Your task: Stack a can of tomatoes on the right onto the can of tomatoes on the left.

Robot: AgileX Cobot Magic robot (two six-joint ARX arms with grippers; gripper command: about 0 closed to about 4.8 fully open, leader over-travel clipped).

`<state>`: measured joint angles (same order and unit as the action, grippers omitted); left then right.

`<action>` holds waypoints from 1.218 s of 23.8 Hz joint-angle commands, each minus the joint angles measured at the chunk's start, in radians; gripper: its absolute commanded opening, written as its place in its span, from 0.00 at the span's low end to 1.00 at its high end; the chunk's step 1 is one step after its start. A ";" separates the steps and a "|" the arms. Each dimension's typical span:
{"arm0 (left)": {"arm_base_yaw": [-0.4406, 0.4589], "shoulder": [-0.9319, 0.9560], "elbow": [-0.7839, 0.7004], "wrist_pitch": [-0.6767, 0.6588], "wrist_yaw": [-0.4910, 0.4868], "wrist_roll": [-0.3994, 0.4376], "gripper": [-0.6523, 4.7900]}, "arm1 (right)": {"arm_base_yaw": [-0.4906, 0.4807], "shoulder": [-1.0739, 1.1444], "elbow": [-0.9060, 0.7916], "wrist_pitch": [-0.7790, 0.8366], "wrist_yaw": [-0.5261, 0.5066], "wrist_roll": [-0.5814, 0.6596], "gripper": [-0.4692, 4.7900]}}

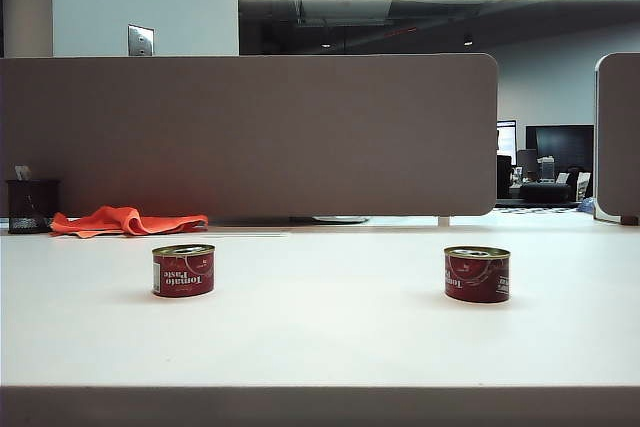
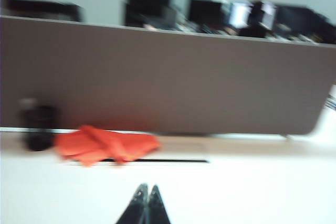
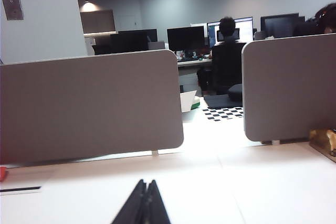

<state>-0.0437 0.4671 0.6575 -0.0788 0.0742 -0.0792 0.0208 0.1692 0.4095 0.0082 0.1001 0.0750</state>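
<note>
Judging by looks, the right can is rigid, smooth-walled metal with some heft: take it across the sides, squarely, below the rim. It stands upright on the desk, well apart from the left can. Left gripper and right gripper both show jaws pressed together, holding nothing, neither near a can. Farther back lies an orange cloth.

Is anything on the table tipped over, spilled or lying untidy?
Both tomato cans, left can and right can, stand upright and apart, nothing spilled. Only the orange cloth lies crumpled near the divider, beside a dark cup.
</note>
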 commanded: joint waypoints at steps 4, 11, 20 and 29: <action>-0.047 0.304 0.227 -0.124 0.254 0.022 0.11 | 0.001 0.276 0.272 -0.067 -0.104 0.010 0.08; -0.177 0.395 0.307 -0.263 0.255 0.027 0.11 | 0.058 0.646 0.603 -0.378 -0.100 -0.002 0.08; -0.249 0.393 0.349 -0.477 0.218 0.026 0.11 | 0.266 1.019 0.707 -0.536 -0.100 -0.098 0.69; -0.256 0.393 0.441 -0.527 0.221 0.027 0.11 | 0.303 1.335 0.707 -0.522 -0.128 0.005 1.00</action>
<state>-0.2985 0.8619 1.0901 -0.6102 0.2951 -0.0566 0.3206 1.4937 1.1107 -0.5362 -0.0139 0.0463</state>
